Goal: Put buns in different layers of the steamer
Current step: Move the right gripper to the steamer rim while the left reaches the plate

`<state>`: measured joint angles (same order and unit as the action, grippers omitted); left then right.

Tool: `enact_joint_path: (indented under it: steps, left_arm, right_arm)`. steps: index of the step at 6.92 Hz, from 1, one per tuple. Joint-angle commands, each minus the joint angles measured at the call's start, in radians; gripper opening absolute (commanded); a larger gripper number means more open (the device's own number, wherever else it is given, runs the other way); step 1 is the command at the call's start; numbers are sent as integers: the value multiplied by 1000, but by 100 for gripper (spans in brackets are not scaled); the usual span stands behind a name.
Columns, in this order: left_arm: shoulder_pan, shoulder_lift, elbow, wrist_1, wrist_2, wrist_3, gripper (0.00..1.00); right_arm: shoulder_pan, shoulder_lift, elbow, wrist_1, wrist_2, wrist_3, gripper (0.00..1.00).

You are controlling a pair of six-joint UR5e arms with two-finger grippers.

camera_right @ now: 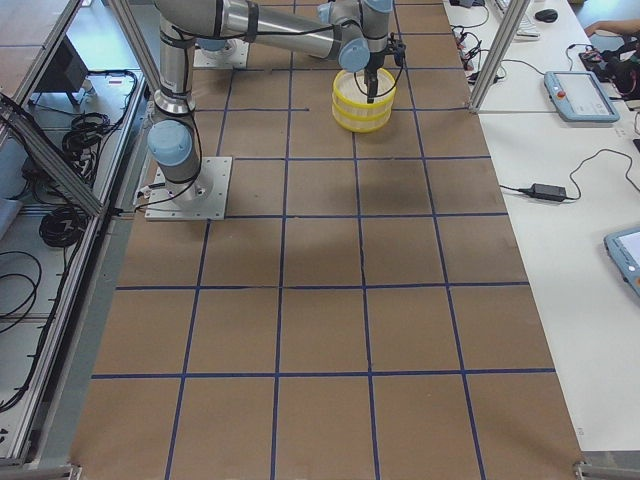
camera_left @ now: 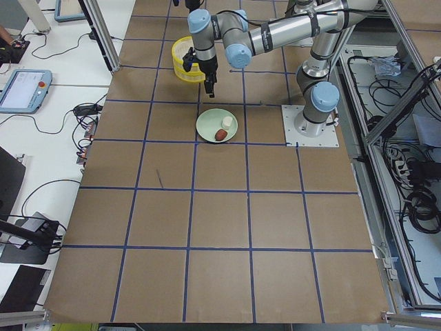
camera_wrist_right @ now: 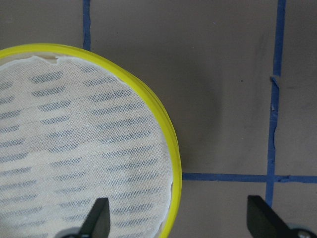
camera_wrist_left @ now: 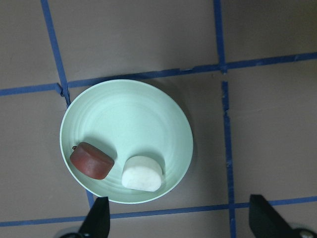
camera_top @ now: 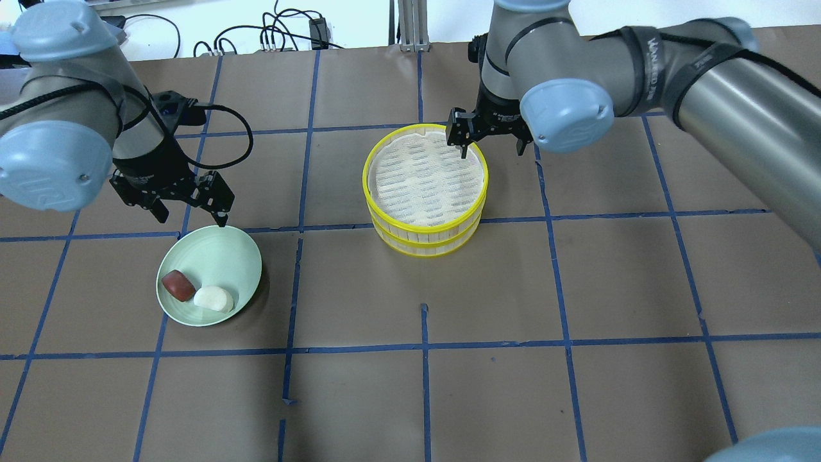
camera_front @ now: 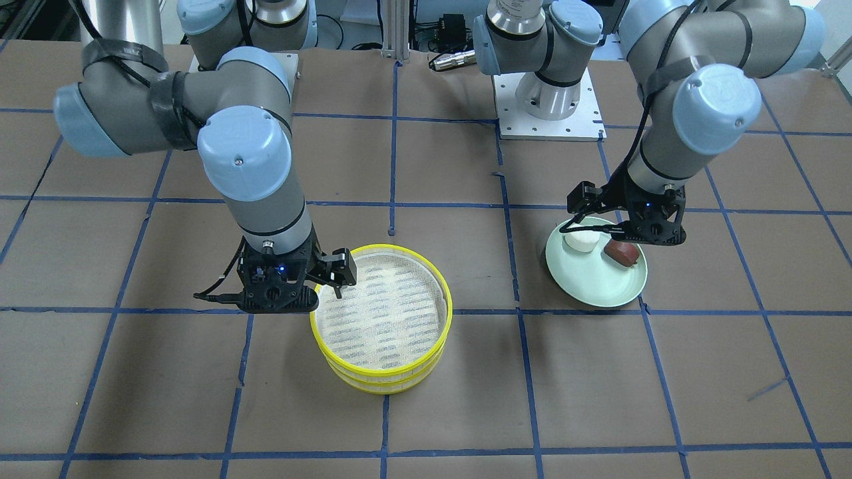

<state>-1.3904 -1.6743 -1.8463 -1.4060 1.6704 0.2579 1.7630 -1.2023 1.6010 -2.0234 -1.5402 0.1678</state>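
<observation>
Seen from the overhead camera, the left pincer [camera_top: 192,217] is far to the left of the steamer [camera_top: 423,234]. It hangs in the air above the green plate [camera_top: 218,256] and touches nothing. Its two fingers are spread wide and nothing is between them; the left wrist camera shows the same, with both dark fingertips far apart.

The plate lies flat on the desk [camera_top: 577,289], well apart from the steamer and on the robot's left of it. Both buns lie on this plate, near the edge that is closer to the robot. The brown bun [camera_top: 178,285] is on the side away from the steamer. The white bun [camera_top: 213,298] is just beside it, on the side toward the steamer. I cannot tell if the two buns touch each other.

The steamer stands near the middle of the desk. Its two layers are stacked: the top layer [camera_top: 369,168] sits straight on the lower layer [camera_top: 423,247], and the pale mesh of the top layer is fully visible.

The right pincer [camera_top: 490,146] is at the far right edge of the steamer. Its fingers are spread and grip nothing. In the right wrist view one fingertip is over the mesh and the other is over the desk outside, with the yellow rim between them.
</observation>
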Motion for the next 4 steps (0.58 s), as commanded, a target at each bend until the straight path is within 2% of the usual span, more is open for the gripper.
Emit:
enact_joint_path:
  steps: [1, 2, 4]
  left_arm:
    - [13, -123, -37, 5, 9, 4, 100]
    - [13, -158, -39, 7, 9, 4, 100]
    - [14, -185, -63, 16, 17, 6, 97]
  right_arm:
    - [6, 62, 19, -40, 5, 16, 71]
    - [6, 70, 23, -31, 3, 10, 53]
    - [6, 63, 27, -35, 5, 6, 13]
